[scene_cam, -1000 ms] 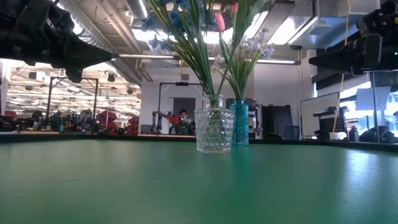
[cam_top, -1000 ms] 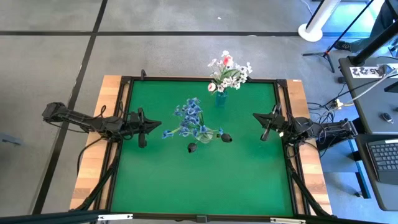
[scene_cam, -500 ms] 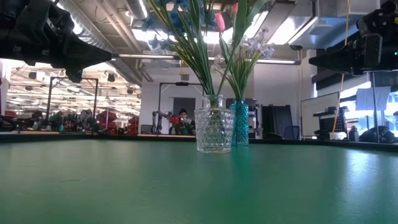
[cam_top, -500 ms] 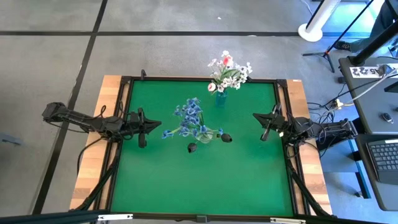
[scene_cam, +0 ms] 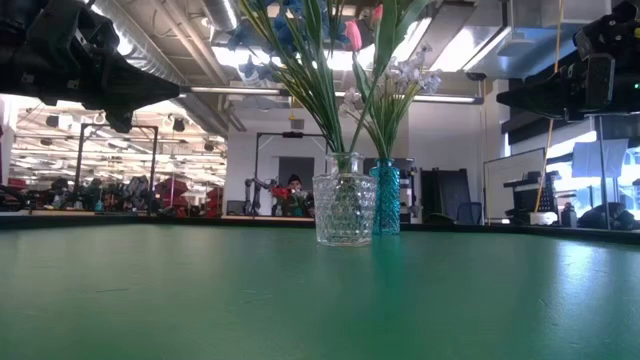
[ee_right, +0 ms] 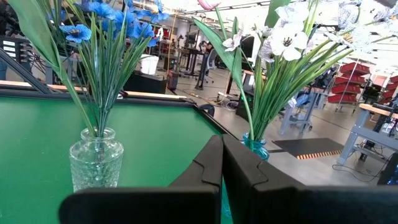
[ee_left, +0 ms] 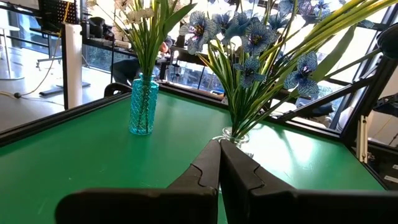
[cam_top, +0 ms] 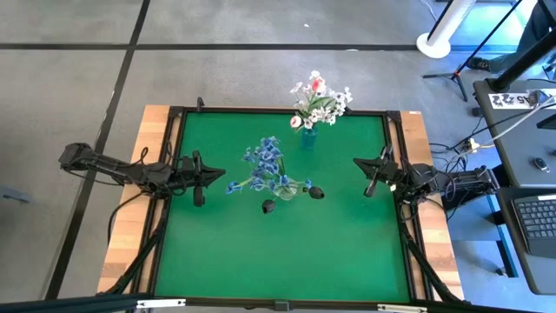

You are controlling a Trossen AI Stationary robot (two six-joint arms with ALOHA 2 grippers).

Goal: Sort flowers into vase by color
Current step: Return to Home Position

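At table centre: clear cut-glass vase (cam_top: 287,189) holds blue blossoms (cam_top: 265,156), near-black tulips (cam_top: 268,206) | teal glass vase (cam_top: 308,137): white blossoms (cam_top: 331,105), pink tulips (cam_top: 318,85) | I judge sorting done | left gripper (ee_left: 219,149), right gripper (ee_right: 222,144) pressed together, empty.

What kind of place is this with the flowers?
Probably a robotics lab or workshop. The left gripper and right gripper wait shut at the sides of a green table, a laptop sits beside it, and a tripod stands nearby.
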